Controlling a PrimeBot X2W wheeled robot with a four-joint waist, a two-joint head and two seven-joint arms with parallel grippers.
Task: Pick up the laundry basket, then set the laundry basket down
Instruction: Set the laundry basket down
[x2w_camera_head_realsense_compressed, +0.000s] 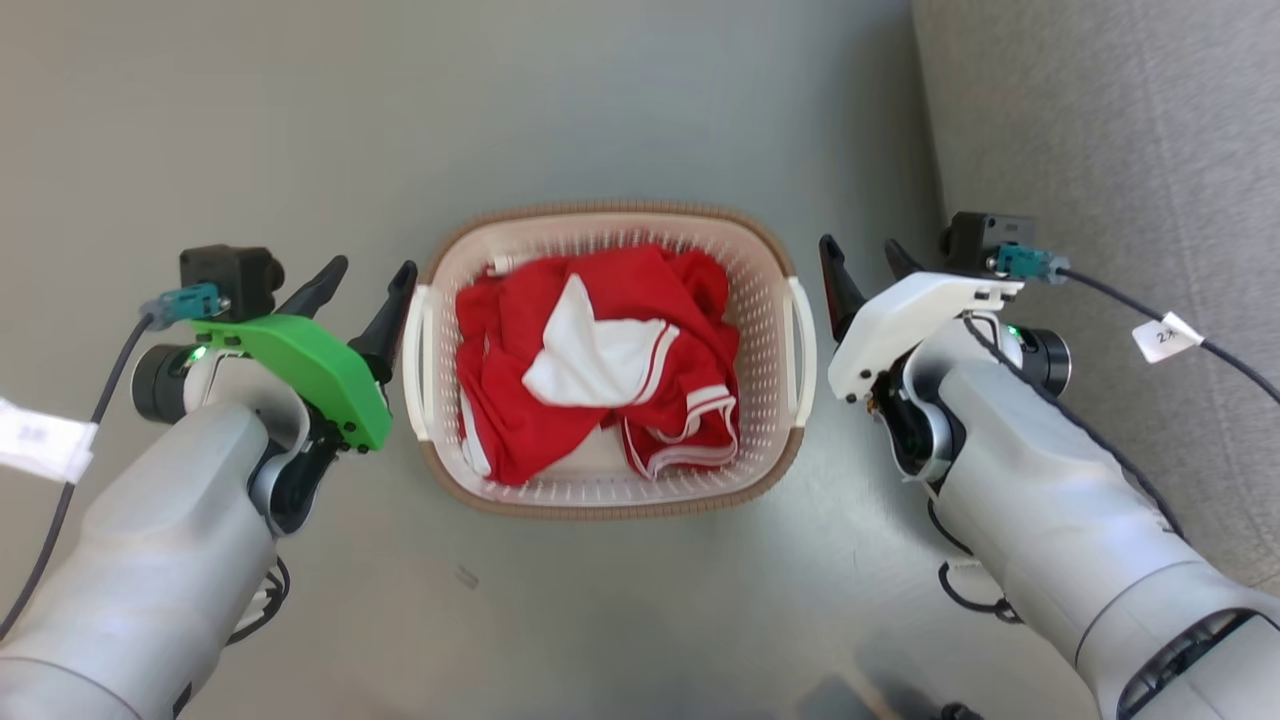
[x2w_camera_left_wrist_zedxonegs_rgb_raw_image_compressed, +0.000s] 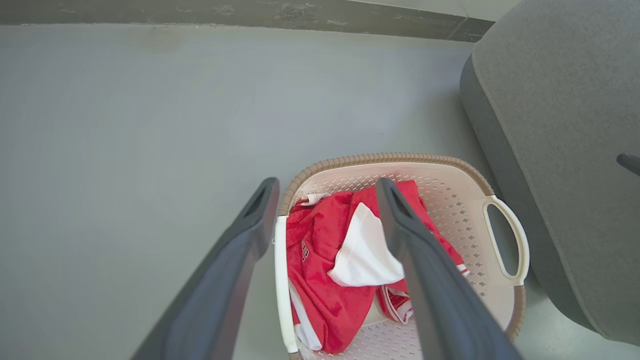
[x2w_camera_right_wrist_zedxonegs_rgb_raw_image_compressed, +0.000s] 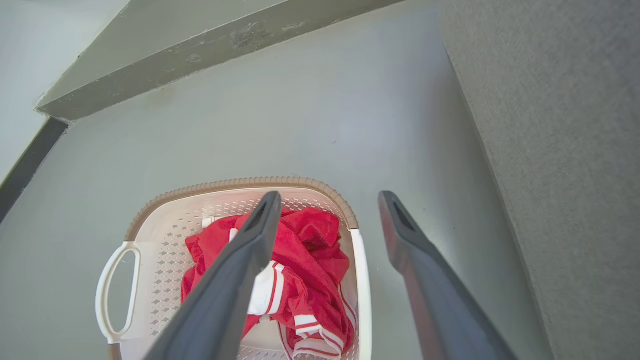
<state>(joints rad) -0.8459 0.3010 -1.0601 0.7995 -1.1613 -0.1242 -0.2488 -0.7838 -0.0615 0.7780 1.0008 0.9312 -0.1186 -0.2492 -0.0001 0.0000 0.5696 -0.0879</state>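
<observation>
The laundry basket (x2w_camera_head_realsense_compressed: 770, 300), cream-white and perforated with a brown rim band, stands on the grey floor between my arms and holds red and white clothes (x2w_camera_head_realsense_compressed: 600, 360). My left gripper (x2w_camera_head_realsense_compressed: 365, 285) is open just left of the basket's left handle (x2w_camera_head_realsense_compressed: 415, 365), with nothing between its fingers. My right gripper (x2w_camera_head_realsense_compressed: 865, 265) is open just right of the right handle (x2w_camera_head_realsense_compressed: 803, 350), also holding nothing. In the left wrist view the open left gripper (x2w_camera_left_wrist_zedxonegs_rgb_raw_image_compressed: 325, 192) stands above the near handle (x2w_camera_left_wrist_zedxonegs_rgb_raw_image_compressed: 281, 285). In the right wrist view the open right gripper (x2w_camera_right_wrist_zedxonegs_rgb_raw_image_compressed: 327, 205) straddles the basket's near handle (x2w_camera_right_wrist_zedxonegs_rgb_raw_image_compressed: 363, 280).
A grey upholstered sofa or cushion (x2w_camera_head_realsense_compressed: 1110, 130) stands close on the right, next to my right arm. A raised grey step runs along the far side. Bare grey floor (x2w_camera_head_realsense_compressed: 300, 120) lies ahead and to the left.
</observation>
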